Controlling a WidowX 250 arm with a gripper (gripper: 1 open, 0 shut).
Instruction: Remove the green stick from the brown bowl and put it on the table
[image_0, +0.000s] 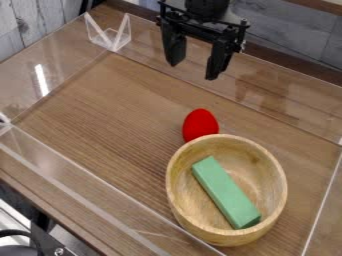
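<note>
You see the green stick (226, 192) lying inside the brown bowl (178, 207), and its long axis points along a slanted line, from the upper left of the bowl to the lower right. The red rounded object (201, 124) is on the tabletop (100, 120), just beside the rim of the bowl. Your claw (191, 72) is above the tabletop, apart from the bowl, with its two fingers open and nothing between them.

smooth-looking wooden bowl (179, 205); matt green stick (225, 192), perhaps plastic; wood-grain table (114, 110).
</note>
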